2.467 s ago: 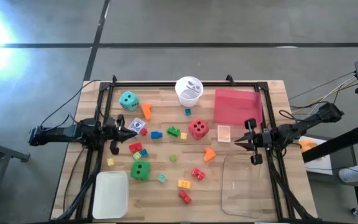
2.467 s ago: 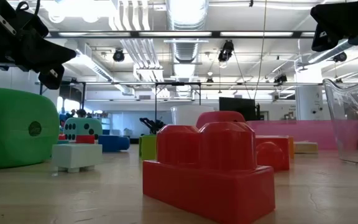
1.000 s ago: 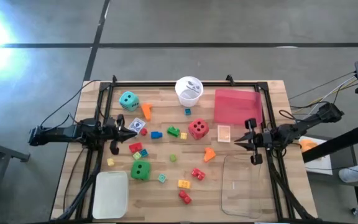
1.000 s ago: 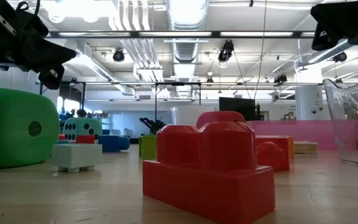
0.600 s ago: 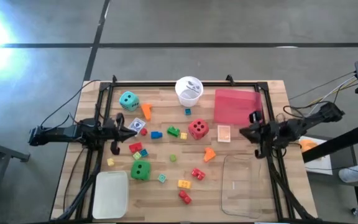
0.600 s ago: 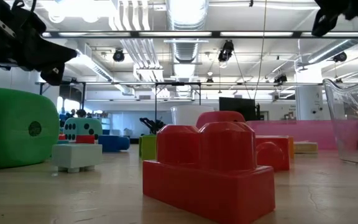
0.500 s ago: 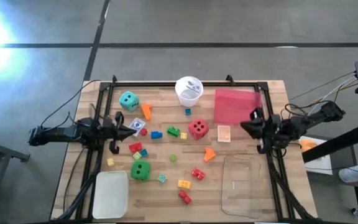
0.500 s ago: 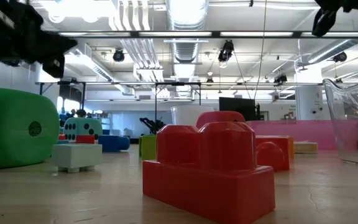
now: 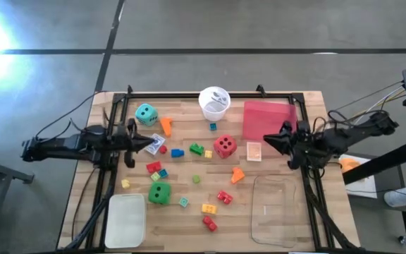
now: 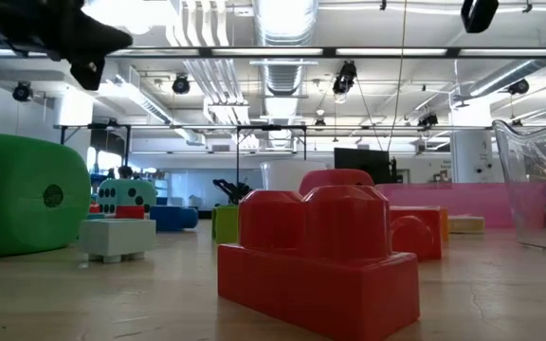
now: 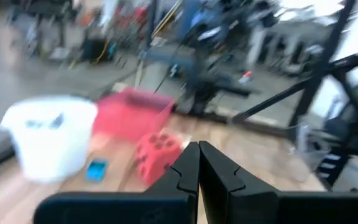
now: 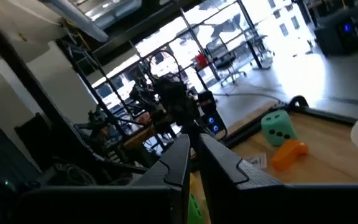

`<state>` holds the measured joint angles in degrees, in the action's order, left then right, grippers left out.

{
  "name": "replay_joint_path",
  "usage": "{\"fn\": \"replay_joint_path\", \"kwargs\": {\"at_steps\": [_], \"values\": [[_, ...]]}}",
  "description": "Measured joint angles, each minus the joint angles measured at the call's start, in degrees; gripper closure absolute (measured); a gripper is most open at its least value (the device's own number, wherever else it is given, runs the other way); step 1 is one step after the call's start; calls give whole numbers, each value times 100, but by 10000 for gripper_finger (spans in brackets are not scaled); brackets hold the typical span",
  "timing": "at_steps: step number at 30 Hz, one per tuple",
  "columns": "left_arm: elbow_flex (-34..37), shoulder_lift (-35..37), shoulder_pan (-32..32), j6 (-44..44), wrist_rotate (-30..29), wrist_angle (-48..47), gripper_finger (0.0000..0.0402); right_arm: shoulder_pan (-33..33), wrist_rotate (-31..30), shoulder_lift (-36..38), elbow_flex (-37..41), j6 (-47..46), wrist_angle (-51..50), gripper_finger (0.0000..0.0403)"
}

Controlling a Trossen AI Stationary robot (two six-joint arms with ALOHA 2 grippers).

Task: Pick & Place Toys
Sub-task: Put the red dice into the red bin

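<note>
Toys lie scattered on the wooden table: a teal die (image 9: pixel 146 113), a red die (image 9: pixel 224 146), a green die (image 9: pixel 159 192), an orange brick (image 9: pixel 165 125), red bricks (image 9: pixel 209 224) and a small card (image 9: pixel 254 151), each resting flat. My left gripper (image 9: pixel 154 143) hovers shut above the table's left side, pointing level toward the red die (image 11: pixel 157 155). My right gripper (image 9: pixel 265 141) hovers shut above the right side beside the card, pointing level toward the teal die (image 12: pixel 278 127). Neither holds anything.
A white cup (image 9: pixel 214 102) stands at the far middle and a pink tray (image 9: pixel 270 120) at the far right. A clear tray (image 9: pixel 280 209) sits near right, a white tray (image 9: pixel 126 219) near left. A black frame (image 9: pixel 189 95) rims the table.
Both grippers have risen above the table, staying shut. My right gripper has climbed more and rolled about its own pointing line. No toy has moved.
</note>
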<state>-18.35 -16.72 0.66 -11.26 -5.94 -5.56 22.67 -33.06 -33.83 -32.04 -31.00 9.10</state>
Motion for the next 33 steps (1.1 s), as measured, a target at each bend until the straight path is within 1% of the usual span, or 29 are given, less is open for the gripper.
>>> {"fn": "replay_joint_path", "kwargs": {"at_steps": [2,5,7,10,13,16,19,26,33], "values": [[-298,-303,82,-294,-119,-274,389,-113,-11,-84,-194,-499,-301,373],[-717,-705,177,-491,-144,-602,389,-243,8,-177,-356,-900,-719,373],[-960,-928,199,-506,-140,-837,389,-319,43,-243,-404,-942,-805,373],[-1315,-1161,200,-529,-142,-930,389,-408,203,-301,-408,-1004,-792,373],[-1593,-1301,199,-754,-139,-933,389,-491,465,-386,-412,-1146,-719,373],[-1820,-1315,201,-858,-142,-940,389,-513,498,-509,-416,-1157,-680,373],[-1947,-1303,200,-977,-137,-929,389,-564,465,-665,-416,-1236,-454,373],[-1989,-1254,190,-1851,-26,-951,389,-769,446,-1206,-423,-1191,622,373],[-1993,-1251,195,-2054,-55,-942,389,-836,455,-1647,-423,-1396,1296,373]]}}
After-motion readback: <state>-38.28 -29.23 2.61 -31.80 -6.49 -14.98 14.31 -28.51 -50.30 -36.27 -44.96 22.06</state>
